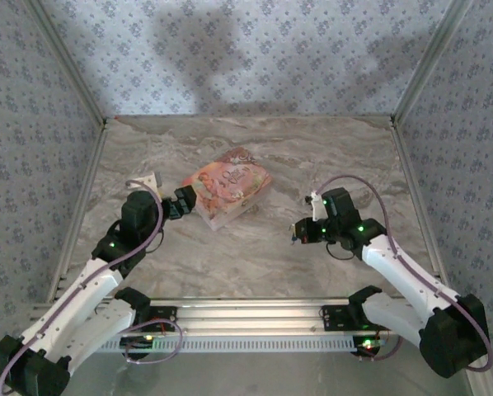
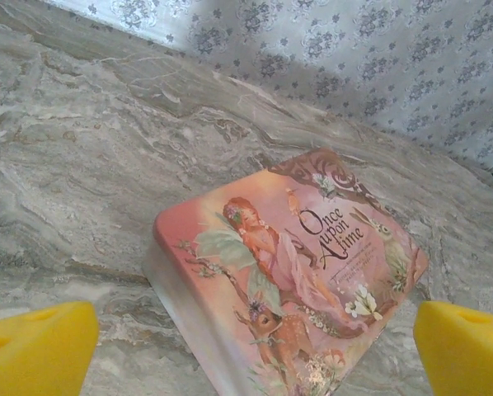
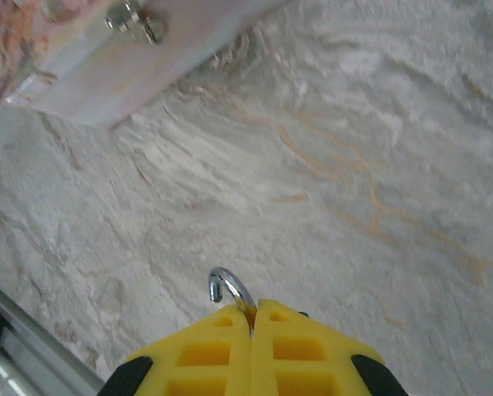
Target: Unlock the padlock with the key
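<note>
My right gripper (image 1: 300, 233) (image 3: 253, 309) hovers over the marble table, shut on the padlock. A curved silver shackle (image 3: 228, 289) pokes out from between the yellow fingers, its free end hanging loose; the lock's body hangs below the fingertips. The key is out of view. My left gripper (image 1: 180, 203) (image 2: 253, 346) is open, its yellow fingers (image 2: 40, 351) spread wide at the near left corner of a pink illustrated box (image 1: 228, 186) (image 2: 296, 272) and apart from it.
The flat box lies left of the table's middle, lettered "Once upon a time", with a small metal clasp (image 3: 133, 20) on the side facing the right arm. Patterned walls (image 1: 246, 58) close in the table at the back and sides. An aluminium rail (image 1: 255, 313) runs along the near edge.
</note>
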You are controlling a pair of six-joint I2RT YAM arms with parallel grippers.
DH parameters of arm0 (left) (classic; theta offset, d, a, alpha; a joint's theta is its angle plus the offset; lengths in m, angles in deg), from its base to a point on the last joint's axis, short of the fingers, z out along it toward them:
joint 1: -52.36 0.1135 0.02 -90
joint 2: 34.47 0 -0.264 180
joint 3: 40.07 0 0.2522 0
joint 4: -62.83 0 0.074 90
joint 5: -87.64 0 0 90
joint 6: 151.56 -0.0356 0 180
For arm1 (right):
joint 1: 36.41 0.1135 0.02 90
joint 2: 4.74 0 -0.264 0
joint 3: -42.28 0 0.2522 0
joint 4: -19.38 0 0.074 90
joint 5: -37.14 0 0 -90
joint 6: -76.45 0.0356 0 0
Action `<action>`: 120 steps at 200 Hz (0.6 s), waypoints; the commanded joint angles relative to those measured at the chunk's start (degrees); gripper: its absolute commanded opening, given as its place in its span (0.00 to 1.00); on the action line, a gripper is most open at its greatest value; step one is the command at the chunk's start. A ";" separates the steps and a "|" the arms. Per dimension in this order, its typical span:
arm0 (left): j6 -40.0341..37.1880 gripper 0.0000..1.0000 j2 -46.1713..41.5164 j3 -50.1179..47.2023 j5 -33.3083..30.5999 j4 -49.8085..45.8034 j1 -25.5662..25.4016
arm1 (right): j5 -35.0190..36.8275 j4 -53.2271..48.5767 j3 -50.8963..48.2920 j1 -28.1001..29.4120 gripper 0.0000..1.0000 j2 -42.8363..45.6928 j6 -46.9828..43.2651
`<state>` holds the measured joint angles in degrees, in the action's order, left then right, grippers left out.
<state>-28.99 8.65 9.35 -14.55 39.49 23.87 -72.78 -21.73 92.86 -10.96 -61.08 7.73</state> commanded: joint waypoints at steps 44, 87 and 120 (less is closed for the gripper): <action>0.55 0.98 -0.58 -1.01 -0.91 0.84 0.44 | -0.54 -8.55 -1.46 0.42 0.00 0.89 -0.43; 0.73 0.98 -0.66 -1.03 -0.57 0.01 0.48 | -0.91 -4.53 -3.58 1.18 0.00 -3.68 -0.45; 0.90 0.98 -0.52 -1.14 -0.59 -0.25 0.53 | -0.79 -1.81 -4.13 2.87 0.00 -7.31 -0.88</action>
<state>-28.64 8.67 8.78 -14.83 39.42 23.87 -73.11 -26.04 89.29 -9.32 -66.61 7.75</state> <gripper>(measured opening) 0.979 0.066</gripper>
